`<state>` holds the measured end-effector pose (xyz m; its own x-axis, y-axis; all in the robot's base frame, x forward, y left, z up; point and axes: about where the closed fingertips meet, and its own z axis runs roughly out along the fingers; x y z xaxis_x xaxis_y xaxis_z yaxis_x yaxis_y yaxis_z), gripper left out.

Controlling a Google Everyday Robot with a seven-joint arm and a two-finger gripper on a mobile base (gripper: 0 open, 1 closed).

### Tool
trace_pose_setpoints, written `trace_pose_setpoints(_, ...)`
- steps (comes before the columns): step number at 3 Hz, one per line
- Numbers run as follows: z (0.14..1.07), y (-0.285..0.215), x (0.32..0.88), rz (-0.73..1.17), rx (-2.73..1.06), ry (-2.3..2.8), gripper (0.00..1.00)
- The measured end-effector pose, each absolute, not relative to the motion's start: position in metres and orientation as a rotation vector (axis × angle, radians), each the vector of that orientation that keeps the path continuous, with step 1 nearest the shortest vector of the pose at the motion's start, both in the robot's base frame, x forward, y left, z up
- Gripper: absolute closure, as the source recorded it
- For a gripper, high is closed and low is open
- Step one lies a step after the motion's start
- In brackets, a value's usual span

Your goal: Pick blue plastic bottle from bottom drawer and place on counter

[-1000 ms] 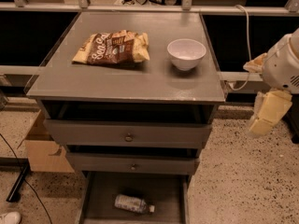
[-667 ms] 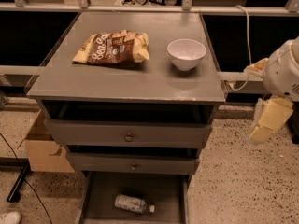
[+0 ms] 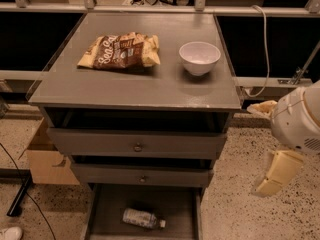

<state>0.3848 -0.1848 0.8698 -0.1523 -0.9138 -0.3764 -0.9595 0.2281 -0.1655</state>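
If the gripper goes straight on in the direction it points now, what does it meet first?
The gripper hangs right of the cabinet, pointing down and slightly left. Most likely it meets the speckled floor first, beside the bottom drawer, not the blue plastic bottle; depth is unclear.

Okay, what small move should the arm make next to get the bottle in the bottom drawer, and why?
Probably swing the gripper left and down toward the open bottom drawer. The blue plastic bottle lies on its side in it, while the gripper hangs to the right of the cabinet, outside the drawer and apart from the bottle.
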Motion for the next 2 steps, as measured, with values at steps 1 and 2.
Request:
trace_pose_setpoints(1, 0.864, -0.180, 0.380, 0.167, -1.728, 2.102, 0.00)
trace_pose_setpoints(2, 0.845, -0.166, 0.366, 0.197, -1.745, 2.071, 0.00)
